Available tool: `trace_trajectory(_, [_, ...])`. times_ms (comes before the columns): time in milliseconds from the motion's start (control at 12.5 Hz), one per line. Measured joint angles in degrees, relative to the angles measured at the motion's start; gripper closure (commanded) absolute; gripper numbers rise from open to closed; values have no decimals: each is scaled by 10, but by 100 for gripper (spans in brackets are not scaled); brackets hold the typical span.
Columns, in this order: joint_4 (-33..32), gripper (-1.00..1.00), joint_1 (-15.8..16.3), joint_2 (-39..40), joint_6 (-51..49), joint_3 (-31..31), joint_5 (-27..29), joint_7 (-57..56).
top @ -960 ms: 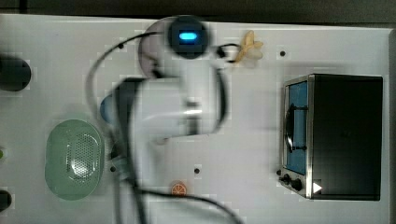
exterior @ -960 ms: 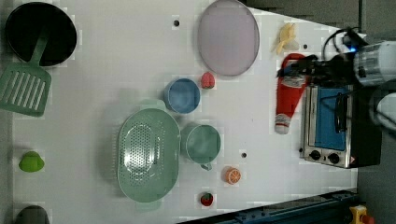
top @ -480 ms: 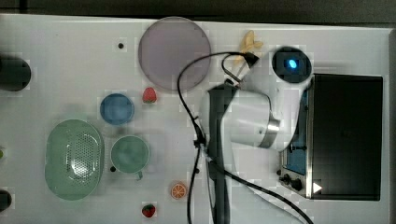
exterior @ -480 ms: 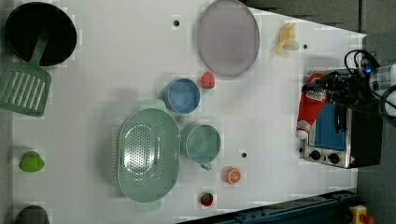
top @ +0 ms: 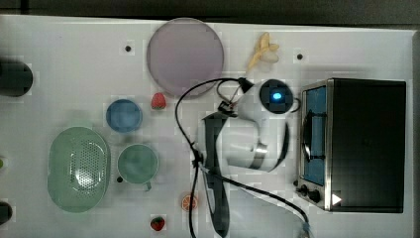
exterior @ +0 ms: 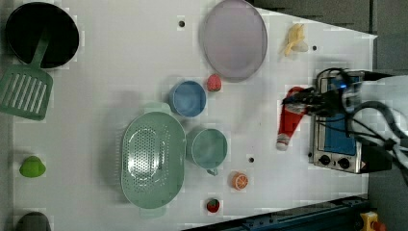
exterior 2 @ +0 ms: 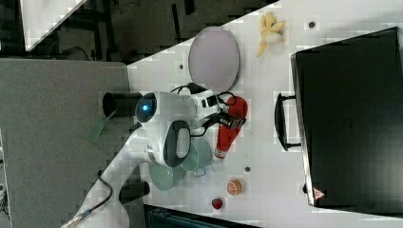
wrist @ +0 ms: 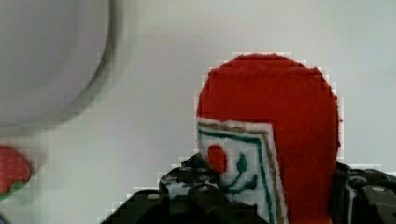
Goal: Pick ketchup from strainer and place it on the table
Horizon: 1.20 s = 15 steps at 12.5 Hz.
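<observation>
Lower the ketchup point(exterior: 290, 121) straight down onto bare worktop point(exterior: 120, 57) beside the oven point(exterior: 337, 130), and release only once it rests, since a long bottle may roll. The jaws pinch the ketchup near its base; its capped end points away, well clear of the strainer point(exterior: 153, 160).

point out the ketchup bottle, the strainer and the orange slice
red squeeze ketchup bottle with white cap point(exterior: 290, 120), left view, on its red body
pale green oval plastic strainer point(exterior: 152, 164), left view, on its perforated bottom
small round orange slice point(exterior: 239, 181), left view, on its cut face
</observation>
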Motion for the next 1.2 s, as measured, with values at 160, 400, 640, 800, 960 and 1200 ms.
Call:
trace_trajectory(160, [-15,-66,20,31,21,3,-3,0])
trace_trajectory(400, [-47,-100,30,47,35,8,-6,0])
trace_trajectory(640, [-41,-100,31,23,19,8,-6,-1])
trace_trajectory(800, [-15,-100,26,-25,-33,6,-6,2])
trace_trajectory(960, [47,-100,21,-80,-121,6,-5,32])
trace_trajectory(1200, [153,-100,19,-157,-232,6,-4,86])
